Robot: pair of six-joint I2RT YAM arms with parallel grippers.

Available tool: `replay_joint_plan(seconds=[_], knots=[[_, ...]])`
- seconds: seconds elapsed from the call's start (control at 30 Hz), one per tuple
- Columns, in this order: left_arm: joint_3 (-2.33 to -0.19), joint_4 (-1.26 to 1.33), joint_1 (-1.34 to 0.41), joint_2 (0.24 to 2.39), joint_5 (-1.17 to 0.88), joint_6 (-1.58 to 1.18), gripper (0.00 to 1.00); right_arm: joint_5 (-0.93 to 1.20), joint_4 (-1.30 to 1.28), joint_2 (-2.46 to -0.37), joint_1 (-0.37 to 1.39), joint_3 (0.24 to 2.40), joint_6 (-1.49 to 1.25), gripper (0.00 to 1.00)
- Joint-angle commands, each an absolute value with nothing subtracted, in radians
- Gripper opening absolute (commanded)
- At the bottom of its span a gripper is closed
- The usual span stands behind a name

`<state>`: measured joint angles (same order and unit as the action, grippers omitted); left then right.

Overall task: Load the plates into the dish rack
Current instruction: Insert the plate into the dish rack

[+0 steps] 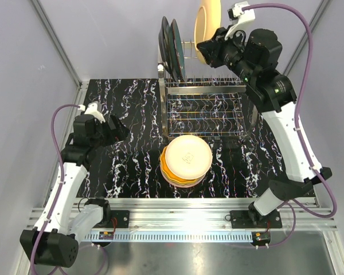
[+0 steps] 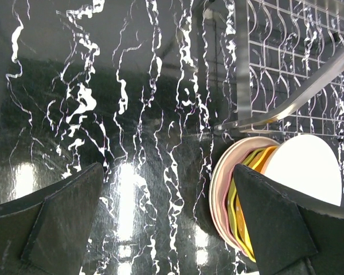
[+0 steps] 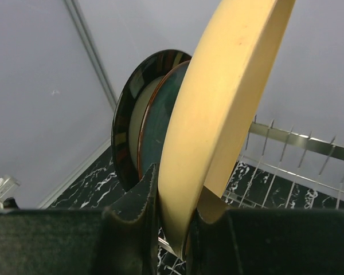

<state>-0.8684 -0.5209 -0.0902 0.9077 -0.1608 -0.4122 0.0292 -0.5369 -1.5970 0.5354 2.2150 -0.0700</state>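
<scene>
My right gripper (image 1: 209,50) is shut on the rim of a cream-yellow plate (image 1: 207,28) and holds it on edge above the chrome dish rack (image 1: 206,109). In the right wrist view the cream-yellow plate (image 3: 223,109) sits between my fingers (image 3: 140,212), just right of two dark plates (image 3: 149,120) standing in the rack. Those two dark plates (image 1: 172,48) stand at the rack's left end. A stack of plates (image 1: 186,160), cream on top with orange and pink under it, lies in front of the rack. My left gripper (image 2: 166,229) is open and empty, left of the stack (image 2: 258,200).
The black marbled tabletop (image 1: 126,114) lies under everything. Grey walls stand at the back and sides. The aluminium rail (image 1: 178,209) runs along the near edge. The rack's upright tines (image 3: 286,143) show behind the held plate.
</scene>
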Motion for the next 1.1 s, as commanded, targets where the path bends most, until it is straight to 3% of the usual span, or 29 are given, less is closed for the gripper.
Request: replay_joint_plan(seconds=[0.0,0.37,1.07], knots=[[-0.854,-0.477,-0.081,0.913,-0.206,-0.414,0.99,0.204,-0.503,-1.601,0.511,2.28,-0.149,0.14],[-0.854,-0.477,-0.072,0.922,-0.221,-0.416,0.99,0.232,-0.469,-1.672,0.499,2.238,-0.179,0.13],[-0.854,-0.469,-0.06,0.939,-0.261,-0.419,0.99,0.081,-0.456,-1.721,0.499,2.157,-0.186,0.11]])
